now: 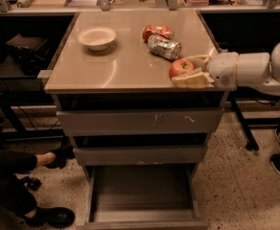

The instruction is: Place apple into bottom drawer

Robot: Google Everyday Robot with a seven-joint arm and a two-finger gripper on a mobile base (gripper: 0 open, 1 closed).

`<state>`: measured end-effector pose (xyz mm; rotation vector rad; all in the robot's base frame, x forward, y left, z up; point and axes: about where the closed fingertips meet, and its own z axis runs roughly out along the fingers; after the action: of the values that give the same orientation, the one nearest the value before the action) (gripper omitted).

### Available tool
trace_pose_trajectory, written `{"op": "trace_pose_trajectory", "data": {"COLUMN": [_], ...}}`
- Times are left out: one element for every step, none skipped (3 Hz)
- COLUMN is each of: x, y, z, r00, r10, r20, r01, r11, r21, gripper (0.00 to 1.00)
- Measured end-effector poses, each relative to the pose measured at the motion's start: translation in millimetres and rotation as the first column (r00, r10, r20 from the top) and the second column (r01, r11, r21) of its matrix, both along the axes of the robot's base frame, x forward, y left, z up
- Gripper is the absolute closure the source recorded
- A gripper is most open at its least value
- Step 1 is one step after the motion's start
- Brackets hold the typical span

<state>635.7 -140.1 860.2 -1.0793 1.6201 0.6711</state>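
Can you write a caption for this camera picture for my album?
Robot's pincer grips the apple on the cabinet top, bottom drawer open below.

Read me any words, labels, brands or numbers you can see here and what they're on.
None readable.
The red can: print too blurred to read.
The silver can: print too blurred to read.
No writing on the apple, the end effector gripping it at the table's right front edge, the bowl or the bottom drawer.
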Motion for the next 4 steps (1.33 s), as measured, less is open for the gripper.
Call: {"op": "trace_pose_trajectory", "data": {"x": [-50, -67, -67, -72], "y": [-4, -13, -13, -6], "z": [3, -13, -13, -40], "r00": [0.9977, 0.9972, 0.9972, 0.9940], "r10": [-0.059, -0.075, -0.075, -0.105], "r20": [0.034, 0.004, 0.005, -0.029], "r01": [0.057, 0.074, 0.074, 0.107], "r11": [0.997, 0.995, 0.995, 0.993], "r21": [0.057, 0.059, 0.059, 0.045], "gripper": [1.00, 1.00, 1.00, 1.00]}}
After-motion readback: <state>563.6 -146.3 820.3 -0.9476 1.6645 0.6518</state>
